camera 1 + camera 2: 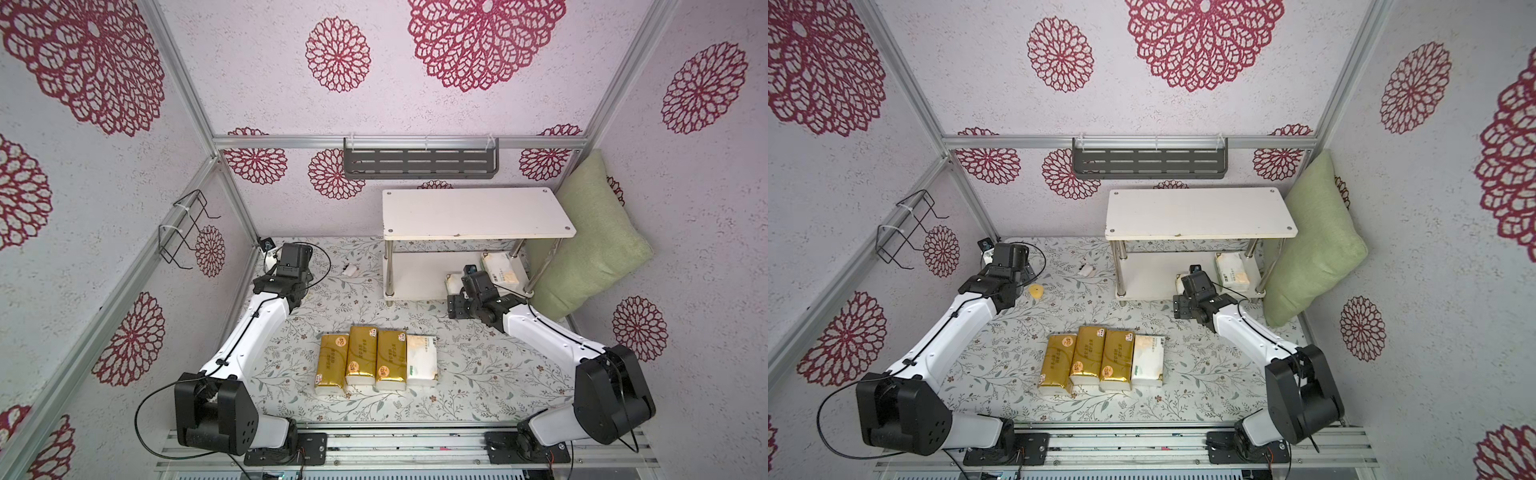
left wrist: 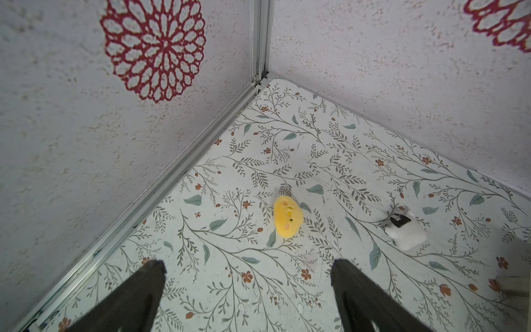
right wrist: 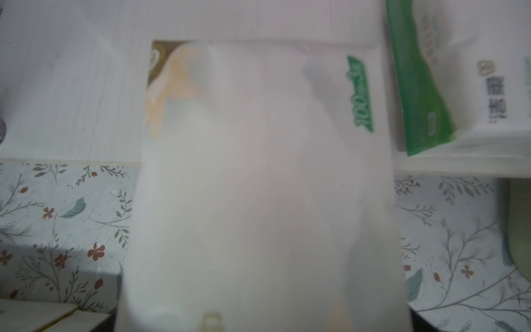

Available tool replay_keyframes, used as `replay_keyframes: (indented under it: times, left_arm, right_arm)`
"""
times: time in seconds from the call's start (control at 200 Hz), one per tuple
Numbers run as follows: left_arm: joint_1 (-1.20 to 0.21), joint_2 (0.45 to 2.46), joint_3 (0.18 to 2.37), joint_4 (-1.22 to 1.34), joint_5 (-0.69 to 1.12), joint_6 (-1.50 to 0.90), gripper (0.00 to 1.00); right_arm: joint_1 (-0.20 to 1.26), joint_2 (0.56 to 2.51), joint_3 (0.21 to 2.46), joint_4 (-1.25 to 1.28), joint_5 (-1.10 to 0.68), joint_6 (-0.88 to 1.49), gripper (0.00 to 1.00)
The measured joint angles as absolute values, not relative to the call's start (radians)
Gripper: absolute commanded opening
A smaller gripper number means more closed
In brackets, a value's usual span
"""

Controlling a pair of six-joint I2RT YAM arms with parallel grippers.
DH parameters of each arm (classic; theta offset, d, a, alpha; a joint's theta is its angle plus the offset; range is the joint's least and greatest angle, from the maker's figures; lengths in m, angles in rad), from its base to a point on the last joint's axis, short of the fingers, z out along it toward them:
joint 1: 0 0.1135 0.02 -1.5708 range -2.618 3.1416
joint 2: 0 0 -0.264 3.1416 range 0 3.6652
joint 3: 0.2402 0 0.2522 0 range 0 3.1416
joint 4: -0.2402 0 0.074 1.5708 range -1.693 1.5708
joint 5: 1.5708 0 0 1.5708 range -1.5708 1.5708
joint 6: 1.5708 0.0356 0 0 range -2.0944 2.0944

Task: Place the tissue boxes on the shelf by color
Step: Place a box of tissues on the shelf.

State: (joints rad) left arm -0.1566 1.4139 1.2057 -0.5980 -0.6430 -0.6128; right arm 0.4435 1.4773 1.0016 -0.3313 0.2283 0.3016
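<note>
The left gripper (image 2: 248, 266) is spread, near the far left corner of the desk (image 1: 478, 374). The right gripper (image 1: 465, 286) is at the lower board of the shelf (image 1: 478, 212); whether it grips cannot be told. A white pack (image 3: 258, 186) lies partly over that board's front edge and hides its jaws. A second white pack (image 1: 500, 270) lies just beside it. Three gold packs (image 1: 362, 357) and a third white pack (image 1: 422, 359) lie side by side on the desk.

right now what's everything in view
gold tissue packs: three, gold, row on the floral table
white tissue packs: three, green-orange print; one beside the gold row, one on the shelf's lower board, one at its front edge
shelf: one, white boards, back right
pillow: one, green, beside shelf
slotted rack: one, grey, back wall
wire rack: one, black, left wall
soft toy: one, yellow, back left
small object: one, white-black, left of shelf
left arm: white-black, fingers open, empty
right arm: at the third white pack, fingers hidden
</note>
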Motion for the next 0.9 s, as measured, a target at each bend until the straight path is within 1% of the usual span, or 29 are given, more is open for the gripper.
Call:
replay_keyframes:
  times: [0.275,0.901]
  left_arm:
    - [-0.157,1.414,1.206,-0.604,-0.641,-0.613,0.97]
    - [-0.157,1.392,1.206,-0.612,-0.642,-0.614,0.97]
  right_arm:
    - [0.412,1.592,1.121,-0.303,0.228,0.268,0.88]
    - [0.381,1.768,1.224,-0.237,0.186,0.245,0.89]
